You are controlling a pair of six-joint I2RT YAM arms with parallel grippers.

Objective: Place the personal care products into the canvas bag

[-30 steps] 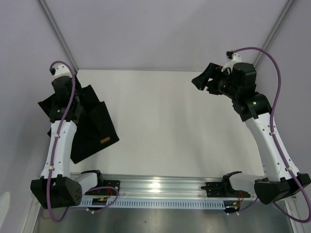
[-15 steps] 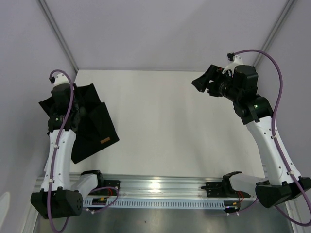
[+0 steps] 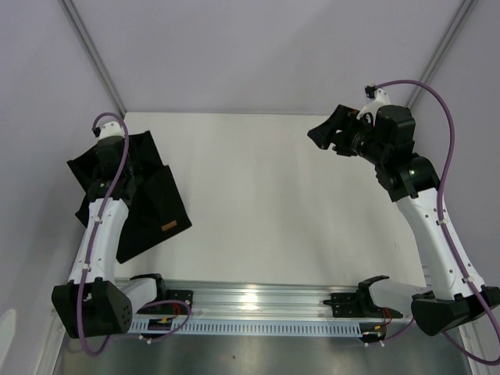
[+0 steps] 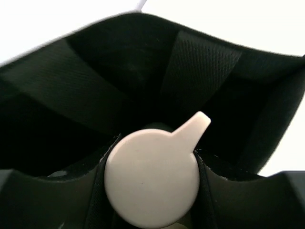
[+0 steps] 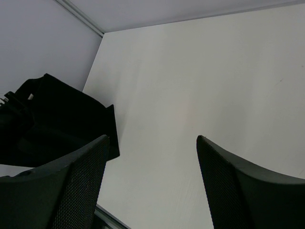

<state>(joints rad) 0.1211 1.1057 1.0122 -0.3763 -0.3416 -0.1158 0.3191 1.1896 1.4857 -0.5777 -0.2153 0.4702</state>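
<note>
The black canvas bag (image 3: 152, 203) lies at the table's left side, its tan label (image 3: 166, 227) near its front edge. In the left wrist view my left gripper (image 4: 152, 160) is shut on a bottle with a pale cream cap (image 4: 150, 179). It holds the bottle inside the bag's open mouth (image 4: 95, 81), with black fabric all around. The bottle's body is hidden, so I cannot tell its colour. No other bottle is in view. My right gripper (image 3: 332, 133) is open and empty, raised over the far right of the table; it also shows in the right wrist view (image 5: 152, 143).
The white table (image 3: 266, 195) stretches between the arms. An aluminium rail (image 3: 258, 301) runs along the near edge. The bag also shows at the left of the right wrist view (image 5: 57, 119).
My left wrist has shifted a little to the right over the bag and the bag's far left corner has moved with it. The right arm has hardly moved.
</note>
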